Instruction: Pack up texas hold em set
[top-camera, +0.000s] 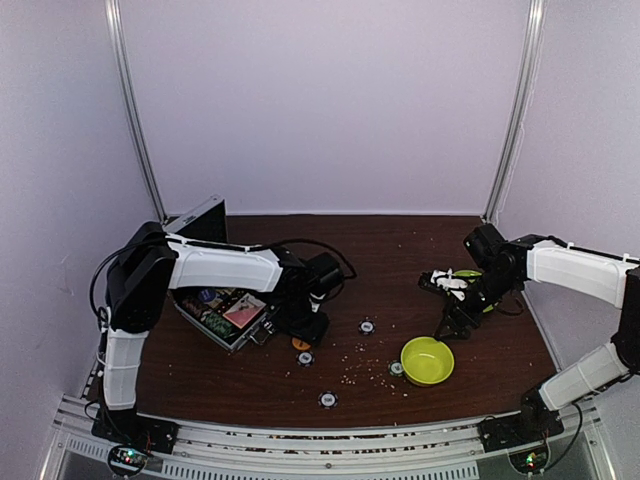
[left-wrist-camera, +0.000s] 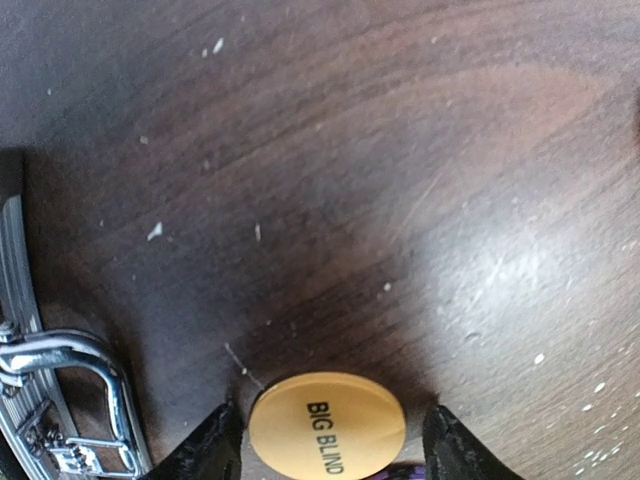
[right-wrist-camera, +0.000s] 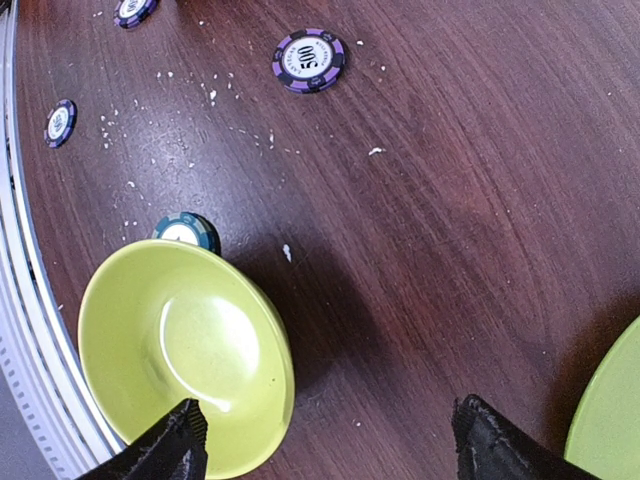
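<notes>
1. Left gripper (left-wrist-camera: 328, 448): released, straddling orange button (left-wrist-camera: 327, 425) flat on bench (left-wrist-camera: 350, 150). Slim gaps either side, no squeeze yet.
2. Right gripper (right-wrist-camera: 330, 445): released wide, nothing between fingers, hanging over bare wood beside green bowl (right-wrist-camera: 240, 300), at 4 o'clock of bench.
3. Open case (top-camera: 225, 315) at 9 o'clock of bench, cards and chips inside. Metal handle (left-wrist-camera: 70, 400) near button, at its 9 o'clock.
4. Not yet packed: purple chip (right-wrist-camera: 309, 60) at 10 o'clock of bowl, teal chip (right-wrist-camera: 185, 230) tucked against bowl rim, front chip (top-camera: 328, 399) at 6 o'clock.
5. Risk: thin flat button, likely to skid or pop free if pinched off-centre or too high on its edge.
6. Risk: snag on handle or case wall if carried low toward 9 o'clock. Lift first.
7. Risk: bowl shoved when going for teal chip, with no finger room on bowl side.
8. Room: open wood toward 12 o'clock and mid-bench. Front rail (top-camera: 330, 432) close behind front chip, so little margin there. Green plate (right-wrist-camera: 610, 410) crowding right gripper at 3 o'clock.
</notes>
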